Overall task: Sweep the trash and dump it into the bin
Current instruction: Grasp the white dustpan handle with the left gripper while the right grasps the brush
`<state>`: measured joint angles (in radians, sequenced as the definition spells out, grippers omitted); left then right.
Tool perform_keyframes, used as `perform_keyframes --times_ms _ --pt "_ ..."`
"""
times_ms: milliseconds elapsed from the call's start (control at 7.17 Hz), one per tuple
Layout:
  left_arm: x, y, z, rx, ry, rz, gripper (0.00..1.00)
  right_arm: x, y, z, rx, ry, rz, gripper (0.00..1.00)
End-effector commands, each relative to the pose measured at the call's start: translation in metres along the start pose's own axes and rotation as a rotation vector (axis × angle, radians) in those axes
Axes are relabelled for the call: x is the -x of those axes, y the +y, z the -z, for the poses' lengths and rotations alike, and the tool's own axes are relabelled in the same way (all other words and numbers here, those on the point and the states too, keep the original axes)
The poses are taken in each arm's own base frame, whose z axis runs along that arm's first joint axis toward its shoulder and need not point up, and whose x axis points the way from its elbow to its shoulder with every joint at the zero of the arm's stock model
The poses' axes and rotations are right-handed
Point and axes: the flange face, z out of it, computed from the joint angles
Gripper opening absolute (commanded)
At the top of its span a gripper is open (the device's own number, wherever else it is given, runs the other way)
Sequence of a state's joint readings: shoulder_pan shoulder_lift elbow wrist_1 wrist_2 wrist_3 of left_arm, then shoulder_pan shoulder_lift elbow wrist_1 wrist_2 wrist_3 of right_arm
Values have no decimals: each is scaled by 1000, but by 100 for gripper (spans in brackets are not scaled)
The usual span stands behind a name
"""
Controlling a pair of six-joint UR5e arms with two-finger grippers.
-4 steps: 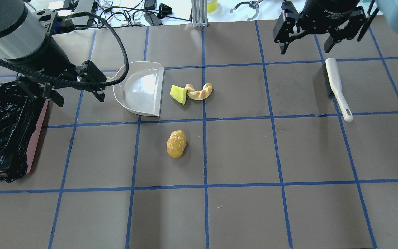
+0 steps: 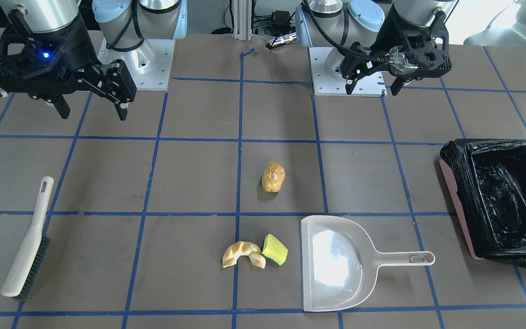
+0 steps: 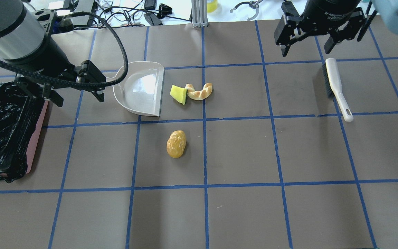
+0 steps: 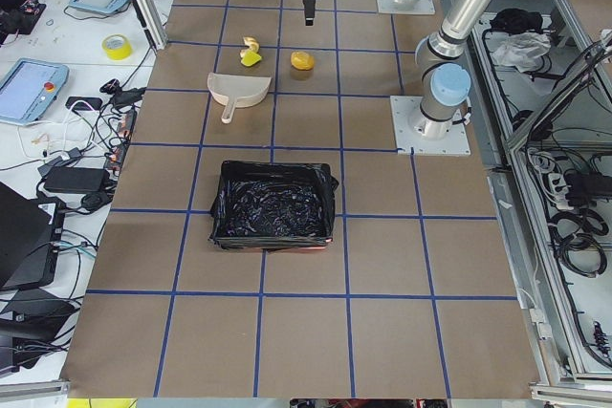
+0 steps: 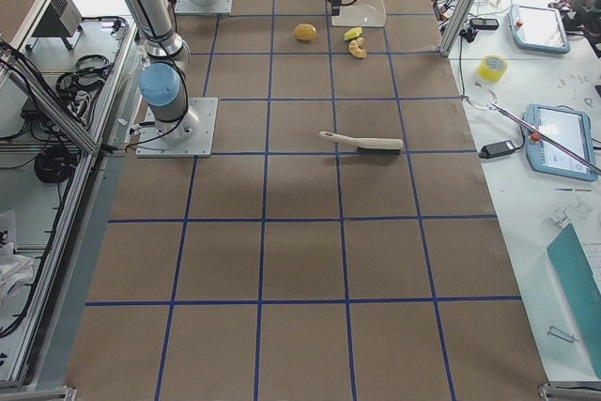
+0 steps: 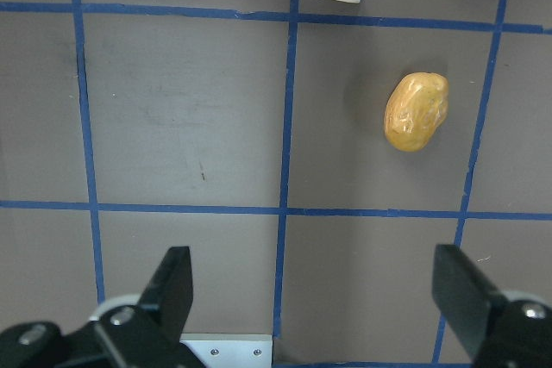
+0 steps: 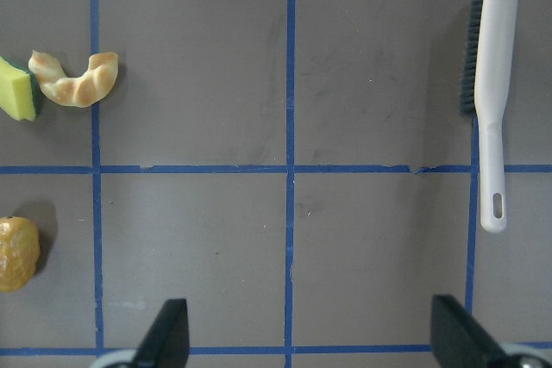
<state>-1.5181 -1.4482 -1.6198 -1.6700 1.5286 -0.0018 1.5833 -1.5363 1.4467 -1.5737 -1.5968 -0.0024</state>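
Task progress: no step is completed. All three trash items lie on the table, the dustpan (image 3: 140, 88) holds none of them, and the brush (image 3: 337, 86) lies flat and ungrasped. Sweeping, lifting and dumping are all left to do. The left gripper (image 3: 79, 101) hangs above the table with its jaws spread wide and nothing between them. The right gripper (image 3: 305, 52) is likewise released and carries nothing. From the left gripper, the dustpan lies ahead, away from the robot base, and only its near corner shows at the top of the left wrist view. The potato-shaped lump (image 6: 416, 111) lies ahead and toward the table centre. The bin (image 3: 35, 145) stands on that gripper's outer side. From the right gripper, the brush lies ahead and to the outer side, bristles facing inward. The croissant piece (image 7: 74, 79) and the sponge block (image 7: 17, 89) lie ahead and close together on the inner side. The sponge block sits between the croissant piece and the dustpan's open lip, touching the croissant piece or very nearly so. Judgement: each arm is placed to take the tool nearest to it.
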Motion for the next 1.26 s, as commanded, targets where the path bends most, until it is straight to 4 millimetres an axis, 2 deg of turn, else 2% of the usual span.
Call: perform_keyframes --times_ms 0,140,279,419,558,698,837,977,1116 --pt "6 -7 -7 11 0 -38 100 -62 -6 -32 54 5 -50 100" --pt "23 -16 -17 30 5 -176 100 -100 -6 -52 74 1 -76 100" --pt "71 -36 -50 69 35 -195 100 -135 -4 -82 79 13 -95 100" --pt "95 -62 -92 30 35 -271 100 -176 -6 -130 52 21 -99 100" --pt "102 -87 -125 -17 18 -473 100 -197 -9 -176 11 34 -87 100" --pt "108 -110 -159 -11 19 -601 100 -199 -14 -215 -25 46 -83 100" --pt "113 -131 -177 -33 -3 -804 100 -201 -20 -247 -40 47 -74 99" --pt "119 -151 -186 -74 -55 -1059 100 -205 -26 -275 -20 39 -61 99" --pt "122 -170 -191 -113 -107 -1228 100 -213 -28 -287 -21 42 -58 98"
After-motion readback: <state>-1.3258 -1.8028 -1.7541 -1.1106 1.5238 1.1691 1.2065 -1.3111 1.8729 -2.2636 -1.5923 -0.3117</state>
